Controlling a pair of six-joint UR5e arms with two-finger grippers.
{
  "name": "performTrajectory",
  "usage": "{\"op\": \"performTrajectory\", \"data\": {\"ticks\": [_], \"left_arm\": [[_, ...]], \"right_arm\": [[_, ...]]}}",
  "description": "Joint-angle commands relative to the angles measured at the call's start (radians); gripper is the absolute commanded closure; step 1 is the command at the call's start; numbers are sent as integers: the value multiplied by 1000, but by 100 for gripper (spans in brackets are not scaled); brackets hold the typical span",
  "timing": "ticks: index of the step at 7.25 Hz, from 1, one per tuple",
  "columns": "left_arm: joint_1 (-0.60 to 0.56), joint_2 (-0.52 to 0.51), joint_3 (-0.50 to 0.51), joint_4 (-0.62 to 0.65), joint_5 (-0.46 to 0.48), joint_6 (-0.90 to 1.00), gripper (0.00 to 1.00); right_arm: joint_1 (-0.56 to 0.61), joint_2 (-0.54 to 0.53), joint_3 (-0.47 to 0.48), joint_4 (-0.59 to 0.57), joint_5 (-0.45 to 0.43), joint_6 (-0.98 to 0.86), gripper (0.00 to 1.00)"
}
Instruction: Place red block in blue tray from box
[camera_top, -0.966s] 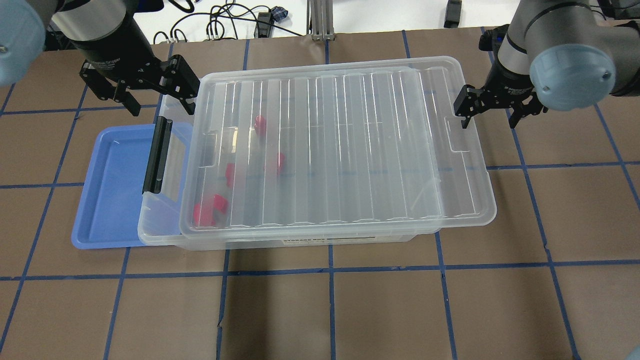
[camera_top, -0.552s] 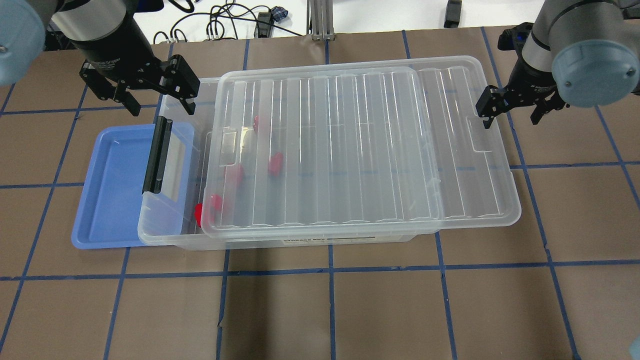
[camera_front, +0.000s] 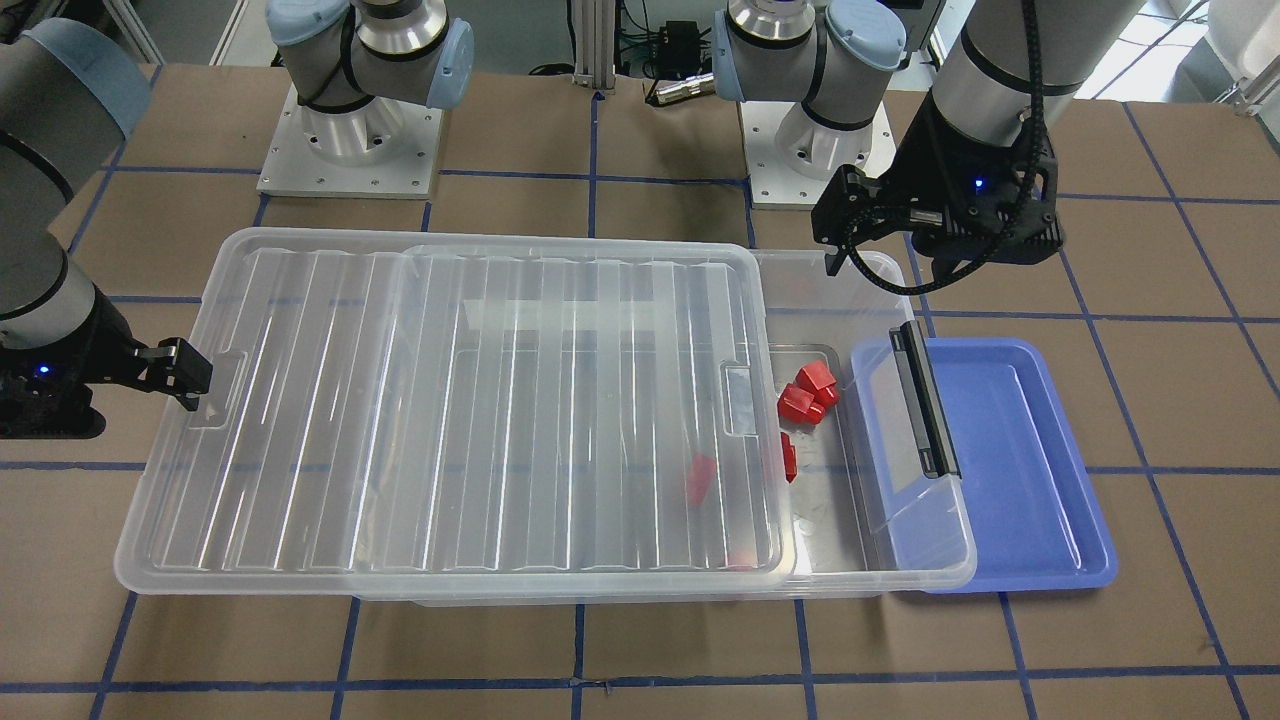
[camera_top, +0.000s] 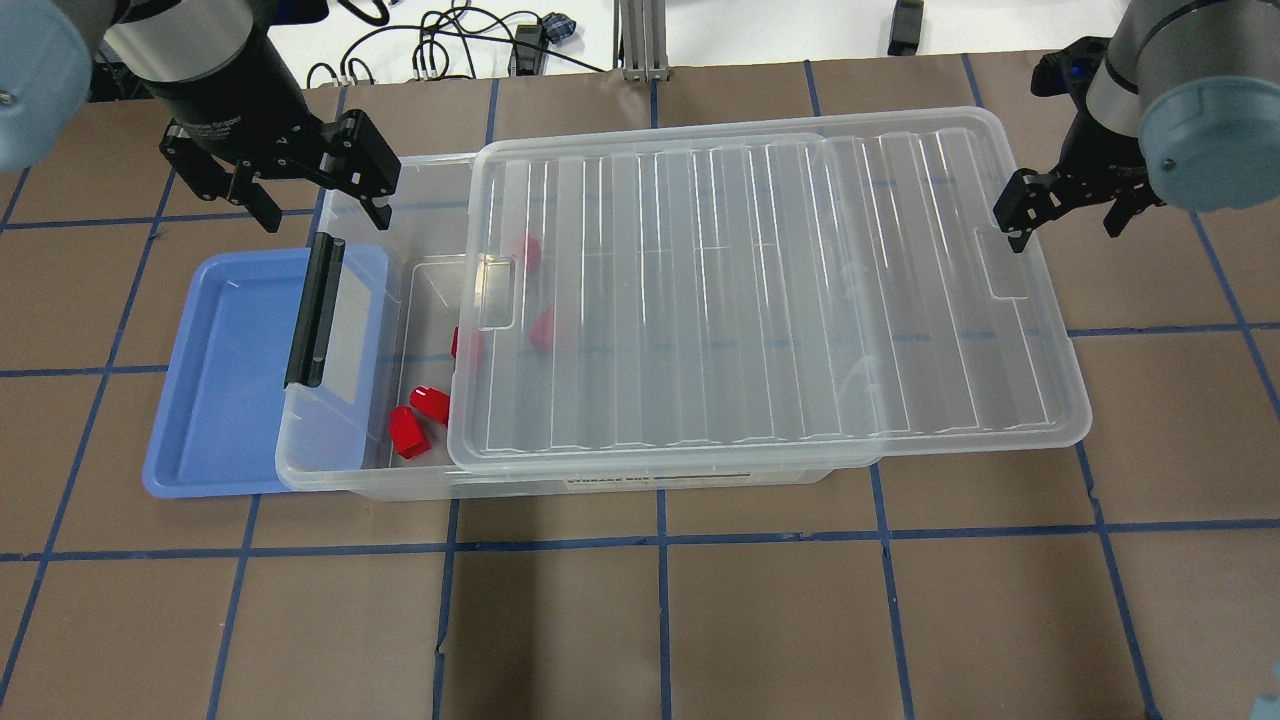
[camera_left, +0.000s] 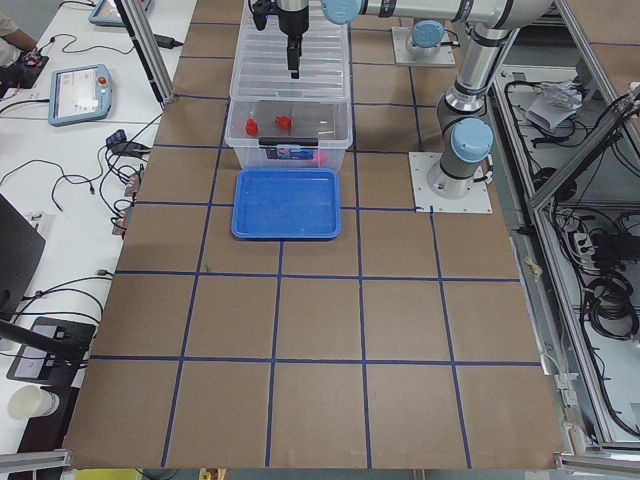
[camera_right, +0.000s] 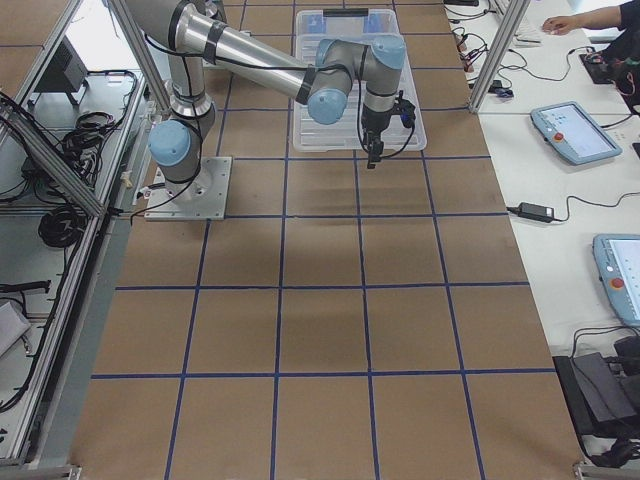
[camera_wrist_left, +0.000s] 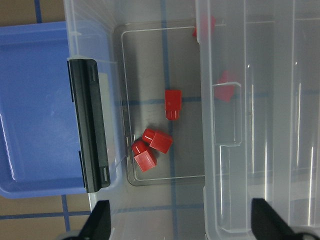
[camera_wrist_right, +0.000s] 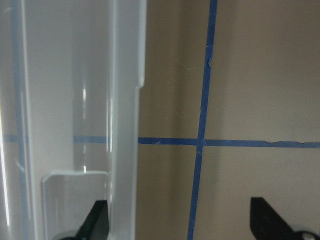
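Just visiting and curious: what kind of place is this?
Probably a robotics lab: a left arm and right arm bolted to a tape-gridded table, a control tablet on a side bench, loose cables.

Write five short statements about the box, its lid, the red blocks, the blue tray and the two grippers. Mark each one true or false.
1. The lid covers the whole box. False: it sits offset toward the right arm's side, so the end by the black handle is open.
2. The blue tray holds none of the red blocks. True.
3. Two red blocks lie touching in the box's uncovered end. True.
4. The left gripper holds a red block. False: its fingers are apart and empty, at the box's handle end.
5. The right gripper is over the blue tray. False: it is at the lid's opposite end.
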Motion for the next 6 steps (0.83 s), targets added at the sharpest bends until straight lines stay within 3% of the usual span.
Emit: {"op": "performTrajectory", "data": {"ticks": [1,6], "left_arm": [[0,0,0,1,-2,0,0],[0,0,0,0,-2,0,0]], "right_arm": [[-26,0,1,-4,-17,-62,0],[-29,2,-1,-40,-82,-109,0]]}}
